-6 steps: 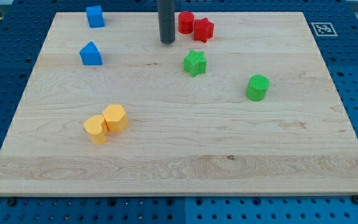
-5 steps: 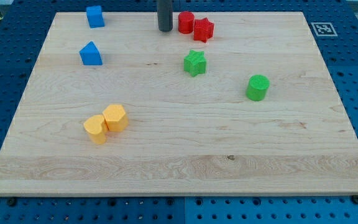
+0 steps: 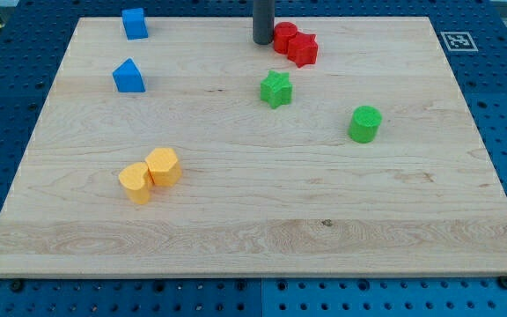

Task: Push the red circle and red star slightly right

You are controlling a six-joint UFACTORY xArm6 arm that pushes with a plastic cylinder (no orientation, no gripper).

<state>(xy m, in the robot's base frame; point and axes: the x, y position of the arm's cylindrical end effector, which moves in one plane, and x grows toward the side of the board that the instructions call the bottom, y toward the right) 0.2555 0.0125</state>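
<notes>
The red circle (image 3: 284, 37) and the red star (image 3: 304, 49) sit touching each other near the top middle of the wooden board (image 3: 253, 229). The star is at the circle's lower right. My tip (image 3: 262, 41) stands right against the red circle's left side. The rod rises out of the view's top.
A green star (image 3: 276, 89) lies just below the red pair. A green cylinder (image 3: 364, 124) is at the right. Two blue blocks (image 3: 134, 23) (image 3: 128, 77) are at the upper left. A yellow heart (image 3: 135, 182) and yellow hexagon (image 3: 163, 166) touch at the lower left.
My tip has moved up the board and then right, reaching the red circle. The red circle and red star have shifted to the right together.
</notes>
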